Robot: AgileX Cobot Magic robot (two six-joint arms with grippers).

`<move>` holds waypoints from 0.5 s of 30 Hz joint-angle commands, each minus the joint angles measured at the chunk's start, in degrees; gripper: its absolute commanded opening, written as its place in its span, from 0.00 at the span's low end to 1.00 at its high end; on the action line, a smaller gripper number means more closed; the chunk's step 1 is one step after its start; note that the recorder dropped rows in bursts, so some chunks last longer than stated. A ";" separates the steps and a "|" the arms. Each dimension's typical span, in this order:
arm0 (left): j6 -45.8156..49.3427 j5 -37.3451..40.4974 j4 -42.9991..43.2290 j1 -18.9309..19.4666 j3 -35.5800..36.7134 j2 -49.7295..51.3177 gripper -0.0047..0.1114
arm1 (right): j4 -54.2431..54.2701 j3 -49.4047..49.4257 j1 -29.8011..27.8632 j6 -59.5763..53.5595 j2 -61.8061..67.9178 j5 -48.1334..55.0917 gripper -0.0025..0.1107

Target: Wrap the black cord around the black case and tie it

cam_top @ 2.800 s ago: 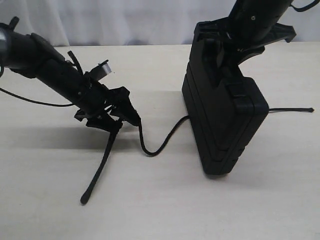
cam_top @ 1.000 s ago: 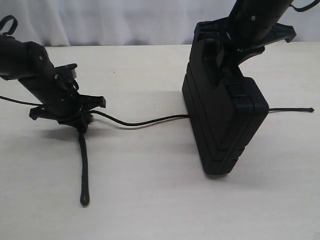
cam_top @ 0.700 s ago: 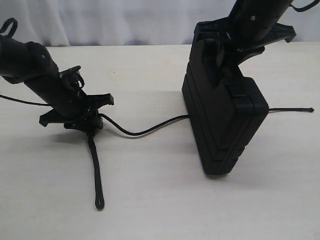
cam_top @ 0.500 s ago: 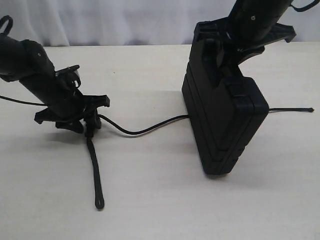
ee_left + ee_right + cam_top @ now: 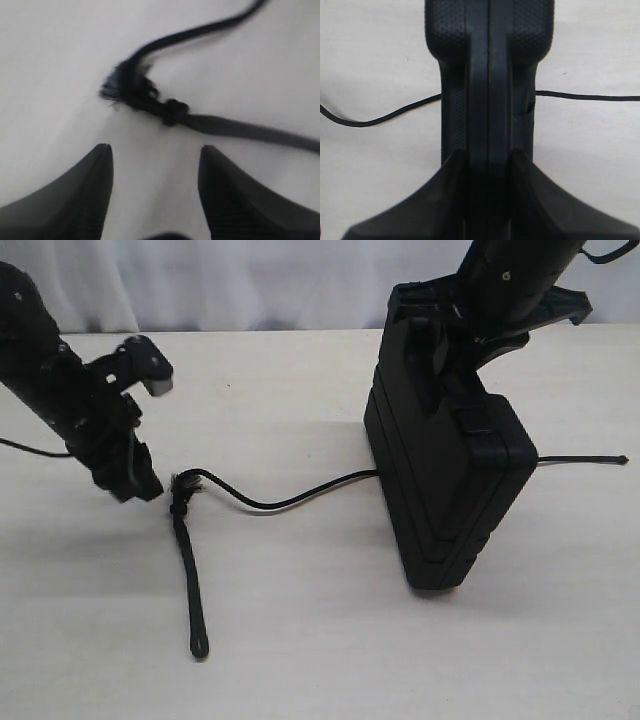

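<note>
The black case [image 5: 445, 470] stands on edge at the right of the table, and my right gripper [image 5: 470, 330] is shut on its top end. In the right wrist view the fingers [image 5: 451, 172] clamp both faces of the black case [image 5: 490, 75]. The black cord [image 5: 290, 498] runs left from the foot of the case to a frayed knot [image 5: 183, 485], then continues as a thicker strand toward the front. Its other end [image 5: 585, 459] lies to the right of the case. My left gripper [image 5: 130, 478] hangs open just left of the knot, apart from it. The knot [image 5: 135, 90] lies ahead of the left gripper [image 5: 156, 150], which is empty.
The beige table [image 5: 320, 640] ends at a white curtain [image 5: 250, 280] behind. A thin robot cable [image 5: 30, 448] trails off the left arm. The thick strand's tip [image 5: 200, 645] lies near the front edge.
My left gripper has partly closed and drawn back up and left. The knot and strand now lie on the table. The right arm and case have not moved.
</note>
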 commanded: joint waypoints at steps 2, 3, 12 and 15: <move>39.78 4.16 3.98 -4.87 0.15 -0.60 0.46 | -0.42 0.01 -0.12 -0.18 0.49 -1.55 0.06; 44.72 3.29 4.50 -5.24 0.15 -0.60 0.46 | -0.42 0.01 -0.12 -0.18 0.49 -1.55 0.06; 50.64 -6.56 5.15 -6.52 0.15 3.39 0.45 | -0.42 0.01 -0.12 -0.18 0.49 -1.55 0.06; 53.63 -8.82 5.15 -6.52 0.15 5.49 0.45 | -0.42 0.01 -0.12 -0.18 0.49 -1.55 0.06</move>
